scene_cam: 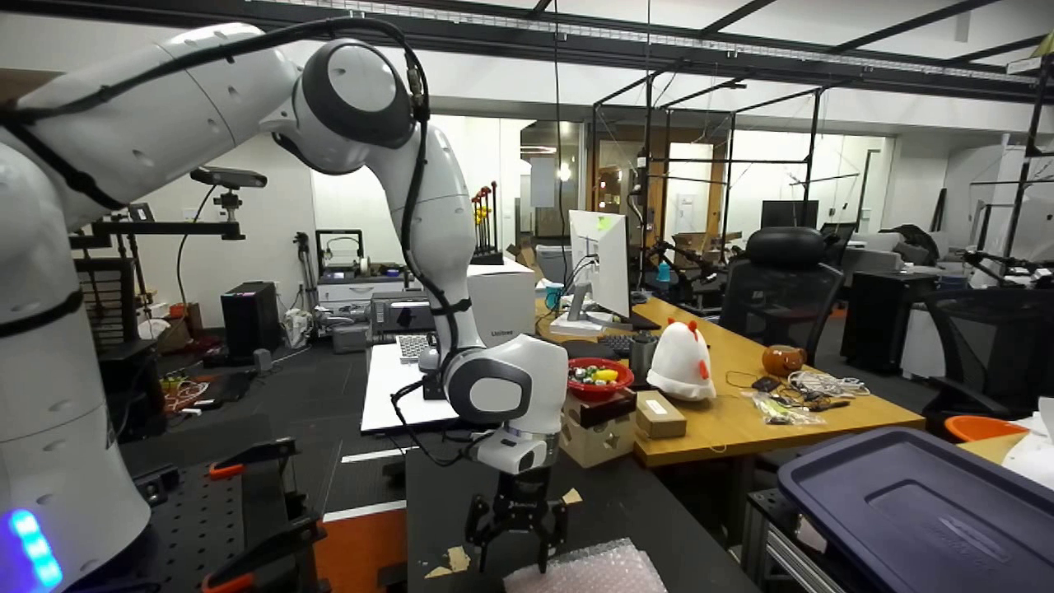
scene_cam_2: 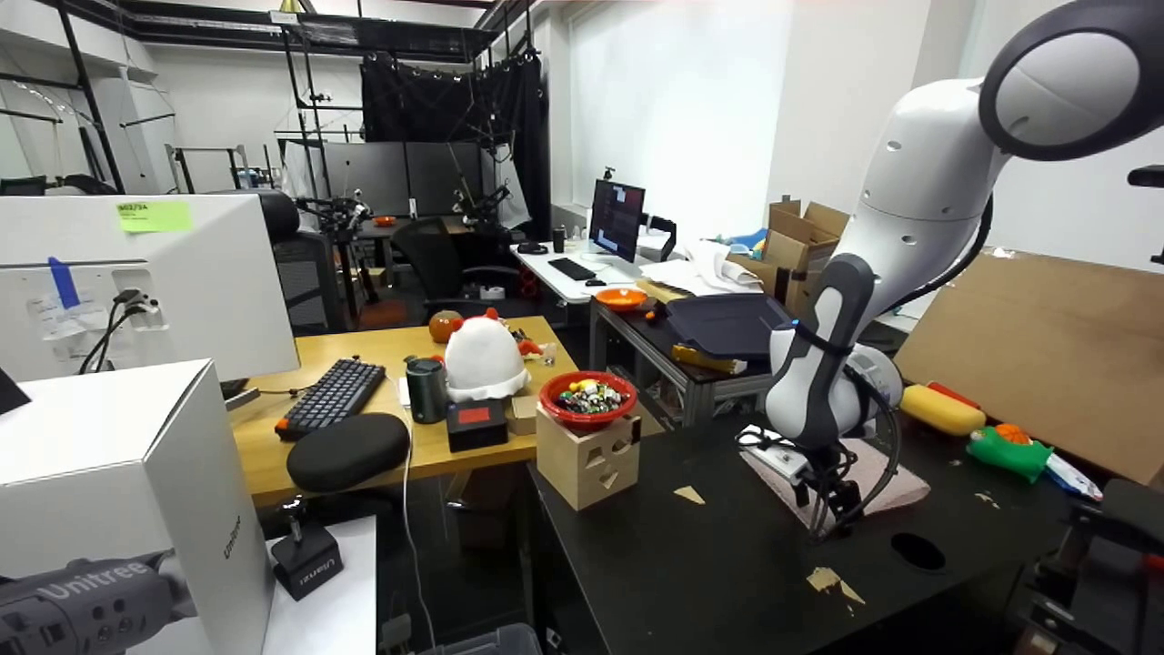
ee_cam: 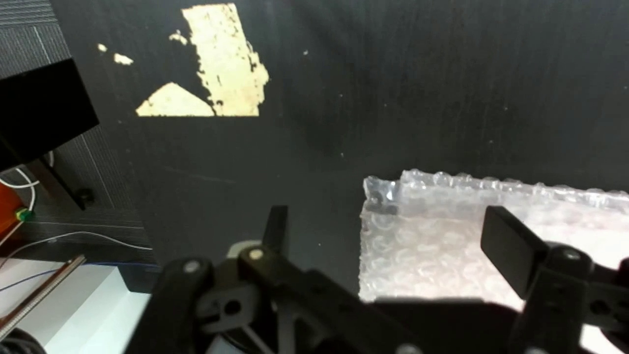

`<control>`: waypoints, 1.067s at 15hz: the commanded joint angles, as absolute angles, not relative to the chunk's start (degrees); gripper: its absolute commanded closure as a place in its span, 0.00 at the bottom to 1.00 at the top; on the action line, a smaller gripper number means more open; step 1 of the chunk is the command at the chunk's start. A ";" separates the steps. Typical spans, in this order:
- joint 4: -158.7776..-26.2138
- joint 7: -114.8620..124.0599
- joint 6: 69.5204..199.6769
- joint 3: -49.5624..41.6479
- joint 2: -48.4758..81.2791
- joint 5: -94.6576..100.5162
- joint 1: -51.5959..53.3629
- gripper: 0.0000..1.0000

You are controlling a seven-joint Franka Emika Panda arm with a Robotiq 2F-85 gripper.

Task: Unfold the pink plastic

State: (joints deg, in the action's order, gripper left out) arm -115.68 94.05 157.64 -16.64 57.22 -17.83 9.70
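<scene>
Gripper (scene_cam: pixel 514 565), black and two-fingered, points straight down in an exterior view, its jaws spread wide with nothing held. A smooth white jointed robot arm (scene_cam: pixel 358 82) carries it low over the flat black tabletop (scene_cam: pixel 626 511), presumably to come at the crinkly, pale pink plastic bubble sheet (scene_cam: pixel 605 568) from above. The sheet lies between three and four o'clock from it; whether the nearer jaw touches it, I cannot tell.

In an exterior view, the sheet (scene_cam_2: pixel 871 466) rests flat on the tabletop, partly hidden by the arm. A round red bowl (scene_cam_2: pixel 589 421) sits on a boxy pale wooden block (scene_cam_2: pixel 562 459) at nine o'clock from it, and a long, rounded yellow object (scene_cam_2: pixel 943 409) lies near two o'clock; my guess is that these sit aside to leave the sheet room to spread.

In the wrist view, one jaw hangs past the sheet's nine o'clock edge and the other over the sheet, so that edge runs between them: a straddle that looks meant for pinching it. Along the twelve o'clock border the layers seem uneven, which suggests the sheet is folded and the unfolding not yet begun. A torn-edged pale tan patch (ee_cam: pixel 226 64) marks the tabletop at eleven o'clock.
</scene>
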 commanded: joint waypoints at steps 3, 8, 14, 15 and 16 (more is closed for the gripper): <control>-115.20 96.74 157.73 -17.78 58.83 -15.99 10.66 0.34; -114.71 96.64 157.94 -17.75 58.43 -16.01 10.52 0.73; -114.43 96.55 158.58 -18.44 57.57 -15.77 10.73 1.00; -114.45 96.51 158.69 -18.46 57.40 -15.79 10.71 1.00; -114.53 96.50 158.87 -18.55 57.21 -15.80 10.77 1.00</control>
